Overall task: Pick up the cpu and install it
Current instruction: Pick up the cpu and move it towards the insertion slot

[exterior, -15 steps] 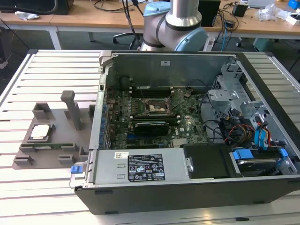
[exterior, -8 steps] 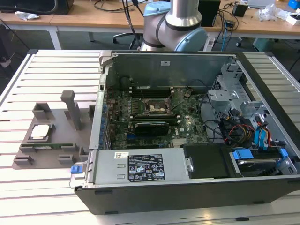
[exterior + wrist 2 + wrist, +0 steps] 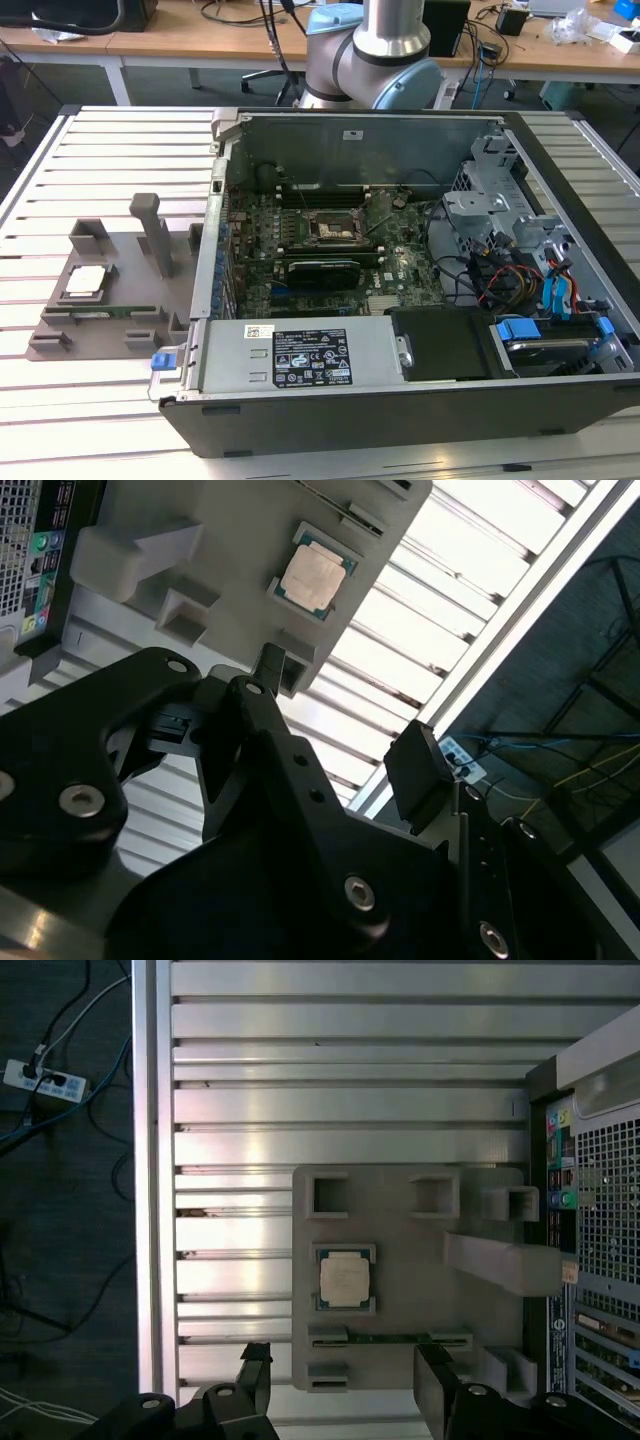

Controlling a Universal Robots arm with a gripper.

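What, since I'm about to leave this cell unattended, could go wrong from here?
1. The cpu lies in a recess of the grey holder with the memory stick close beside it; the open gripper could catch either on closing in.
2. The holder's tall post stands between the cpu and the case; a low carry might strike it.
3. The socket sits deep inside the case, so a tilted placement seems possible.

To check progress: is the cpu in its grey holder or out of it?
In. The cpu lies in its recess on the grey holder; the open gripper hangs apart from it.
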